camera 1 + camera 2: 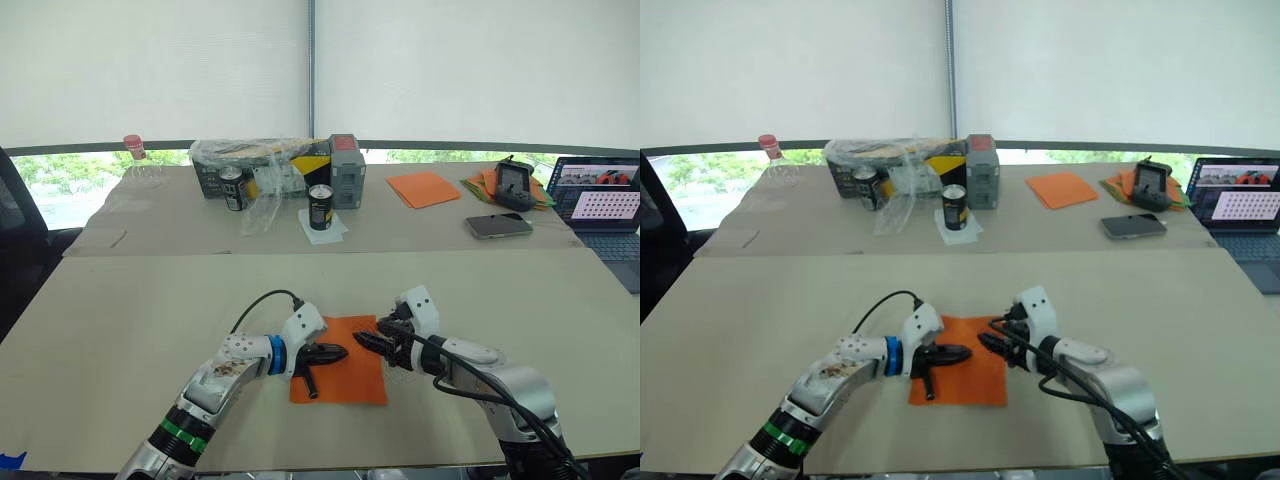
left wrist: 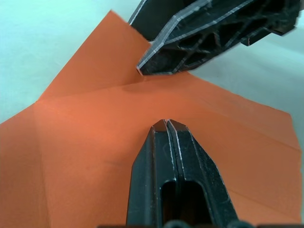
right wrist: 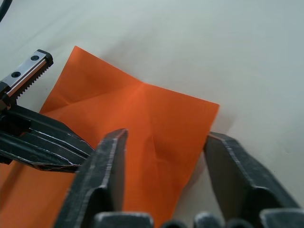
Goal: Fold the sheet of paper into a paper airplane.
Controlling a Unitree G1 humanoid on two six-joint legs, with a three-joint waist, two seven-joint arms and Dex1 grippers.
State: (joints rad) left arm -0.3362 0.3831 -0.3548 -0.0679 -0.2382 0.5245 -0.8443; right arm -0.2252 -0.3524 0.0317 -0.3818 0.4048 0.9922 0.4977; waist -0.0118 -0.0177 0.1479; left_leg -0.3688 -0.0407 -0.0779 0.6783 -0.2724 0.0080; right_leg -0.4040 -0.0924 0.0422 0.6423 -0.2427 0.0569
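Orange sheet of paper (image 1: 340, 362) lies flat on the bench (image 1: 120, 320), creased, between both grippers. Left gripper (image 1: 330, 353) sits closed, empty, tips resting on it, pointing 3 o'clock. Right gripper (image 1: 366, 341) is spread wide, straddling the 1 o'clock corner; you're nearer with that one.

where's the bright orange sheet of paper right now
The sheet of paper lies flat on the near table, centred in front of the robot, between the left gripper and the right gripper.
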